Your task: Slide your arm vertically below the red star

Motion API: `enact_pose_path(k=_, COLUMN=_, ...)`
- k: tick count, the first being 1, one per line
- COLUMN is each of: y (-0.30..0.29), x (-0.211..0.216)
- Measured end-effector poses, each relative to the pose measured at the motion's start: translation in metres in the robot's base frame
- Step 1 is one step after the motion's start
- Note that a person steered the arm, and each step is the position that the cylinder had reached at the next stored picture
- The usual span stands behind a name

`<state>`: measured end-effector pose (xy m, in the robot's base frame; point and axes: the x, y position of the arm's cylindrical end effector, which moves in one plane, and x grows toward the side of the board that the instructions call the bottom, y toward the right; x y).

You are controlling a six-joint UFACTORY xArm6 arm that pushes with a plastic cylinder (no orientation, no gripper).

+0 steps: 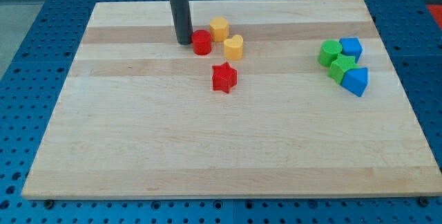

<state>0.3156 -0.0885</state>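
— Wooden desk [138,155], largely bare toward the view's bottom. Any jaws to report?

— None on this arm; only a dark rod, so no saying apart or together. My tip [184,42] planted near the view's top, touching or just beside the red cylinder [202,43] on its left.

— And the red star [224,77]?

— Down and to the view's right of my tip, just below the red cylinder, with the yellow hexagon [219,28] and yellow heart [234,47] above it.

— The target spot?

— Bare desk straight below the star, toward the view's bottom. Probably a swing down the star's left side, then right, keeping clear of it.

— Other blocks?

— Green and blue cluster [343,63], well apart at the right.
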Motion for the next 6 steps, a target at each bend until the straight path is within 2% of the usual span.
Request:
enact_pose_path(k=2, y=0.001, x=0.0)
enact_pose_path(k=3, y=-0.021, x=0.004)
enact_pose_path(k=4, y=-0.043, x=0.04)
enact_pose_path(k=6, y=-0.044, x=0.146)
